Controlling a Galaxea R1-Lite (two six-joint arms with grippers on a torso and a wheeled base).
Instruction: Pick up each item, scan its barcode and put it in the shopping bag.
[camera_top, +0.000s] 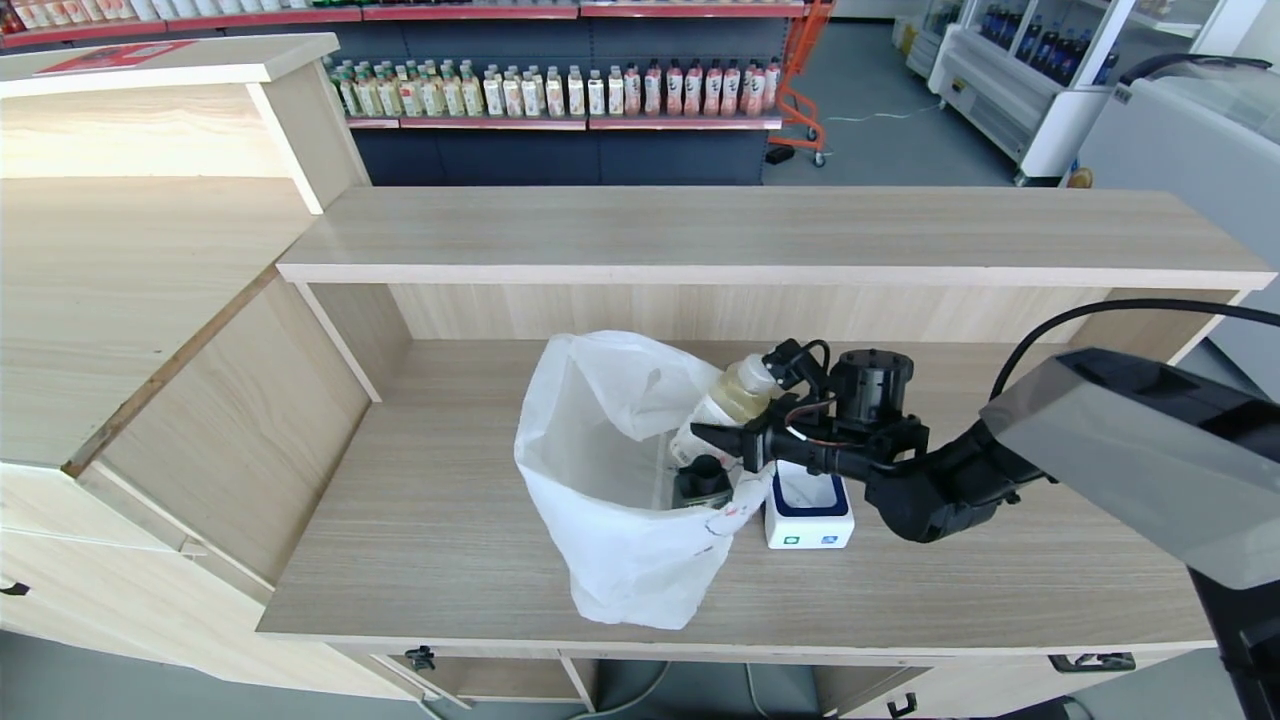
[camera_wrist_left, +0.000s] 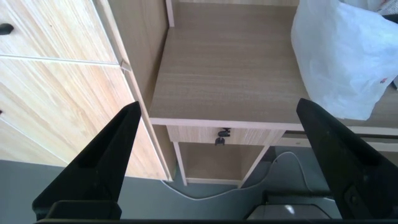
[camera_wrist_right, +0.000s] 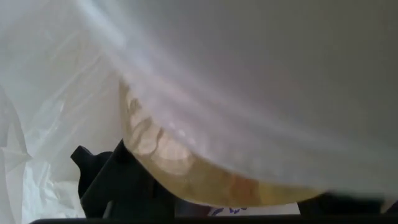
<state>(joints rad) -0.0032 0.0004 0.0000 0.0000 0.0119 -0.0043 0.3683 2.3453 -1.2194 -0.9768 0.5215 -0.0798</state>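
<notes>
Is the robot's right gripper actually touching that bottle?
Touching. The head view shows the right gripper with its jaws opening around the bottle at the mouth of the bag.

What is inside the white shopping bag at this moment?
A dark item lies inside the shopping bag, and the right pincer is letting go of a bottle at its mouth. The bag wall covers anything deeper.

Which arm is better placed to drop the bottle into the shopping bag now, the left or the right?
Right. The right gripper is letting go of the bottle, at the open mouth of the shopping bag. The left gripper is open and empty, apart from the bag, near the front edge of the table.
</notes>
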